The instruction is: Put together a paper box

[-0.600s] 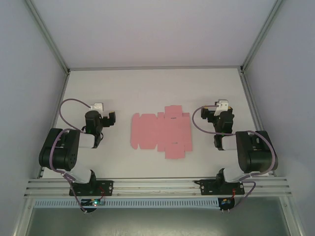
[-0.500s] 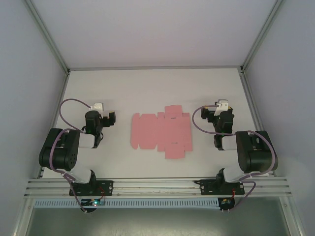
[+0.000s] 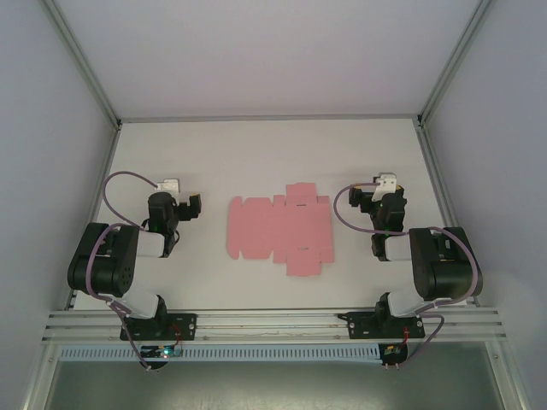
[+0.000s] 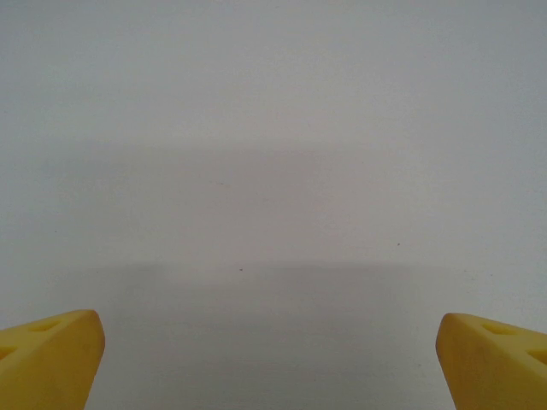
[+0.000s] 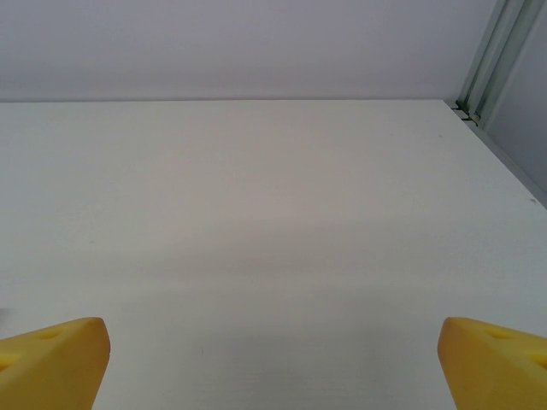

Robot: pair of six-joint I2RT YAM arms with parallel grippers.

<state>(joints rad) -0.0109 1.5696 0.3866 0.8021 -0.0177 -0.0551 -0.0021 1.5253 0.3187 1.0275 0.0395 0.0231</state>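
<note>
Not yet folded: pink sheet lies flat between two waiting arms

A pink paper box (image 3: 279,229) lies as an unfolded die-cut sheet, flat on the white table (image 3: 256,154), roughly midway between the two arms. Flaps stick out from its far and near edges on the right half. Both arms sit folded, well apart from the sheet, one on each side. In the left wrist view, the left end effector (image 4: 273,363) is spread wide and holds nothing, its yellow fingertips (image 4: 51,354) at the bottom corners over bare table. The right end effector (image 5: 273,363) is equally wide and empty, facing the far wall.

The step in hand looks like the first reach. Thin card lying flat offers no edge to pinch from above. A good start would probably be one end effector pinning a centre panel while the other slides under an outer flap and lifts it along a crease. Gentle pressure matters, since the sheet may skate on the smooth table.
</note>
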